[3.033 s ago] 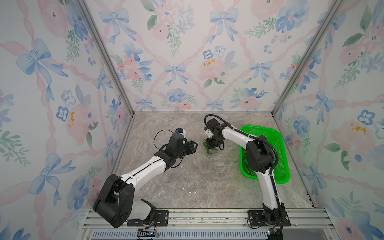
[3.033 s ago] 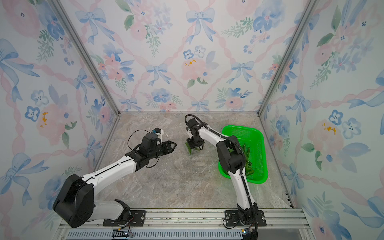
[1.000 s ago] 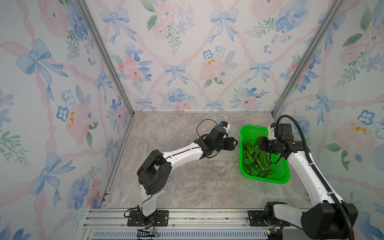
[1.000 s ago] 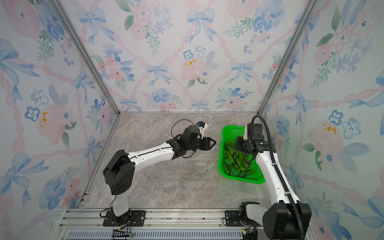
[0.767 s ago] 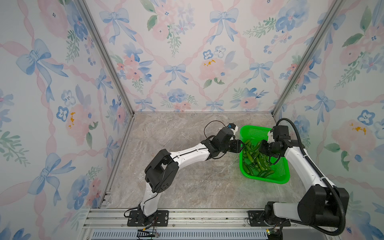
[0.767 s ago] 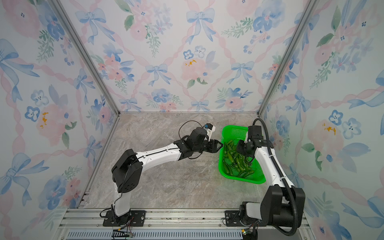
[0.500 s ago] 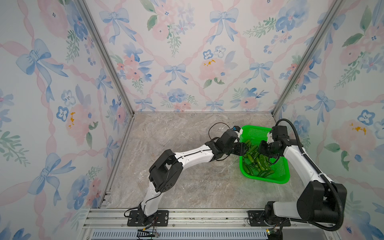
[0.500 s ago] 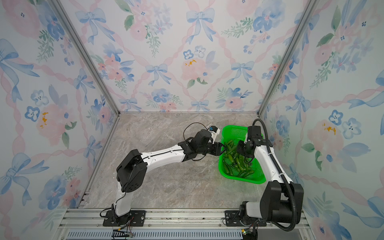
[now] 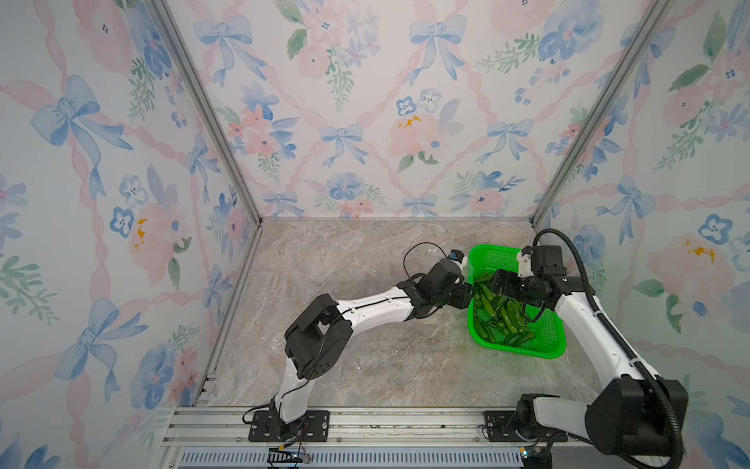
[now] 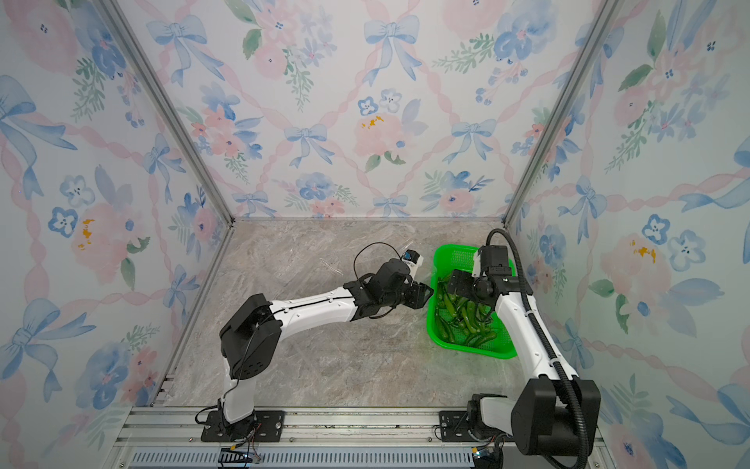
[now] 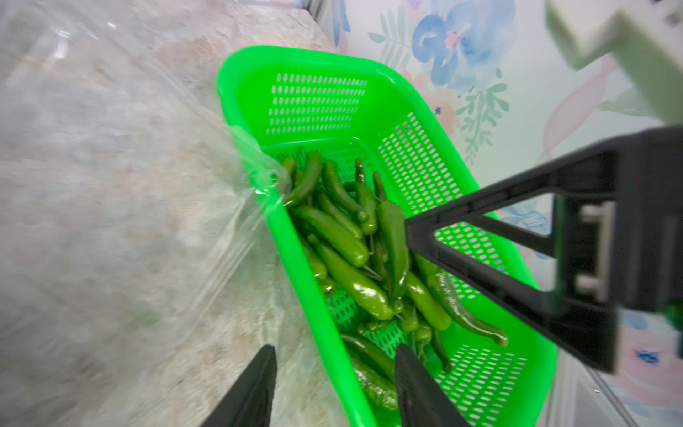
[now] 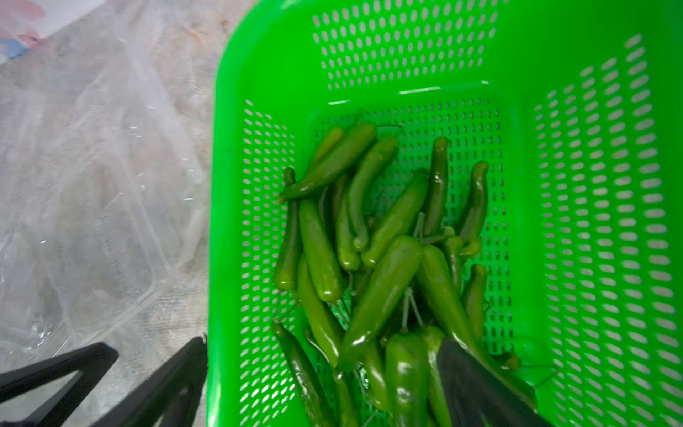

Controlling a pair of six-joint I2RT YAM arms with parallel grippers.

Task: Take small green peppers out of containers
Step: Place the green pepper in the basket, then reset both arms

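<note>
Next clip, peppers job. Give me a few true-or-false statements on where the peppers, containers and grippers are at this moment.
1. The small green peppers lie in the green basket. True.
2. The right gripper holds a pepper. False: its jaws stand open, gripping nothing, over the peppers.
3. A clear container lies on the table beside the basket. True.
4. The left gripper is shut. False: it is open, at the basket's rim.
</note>
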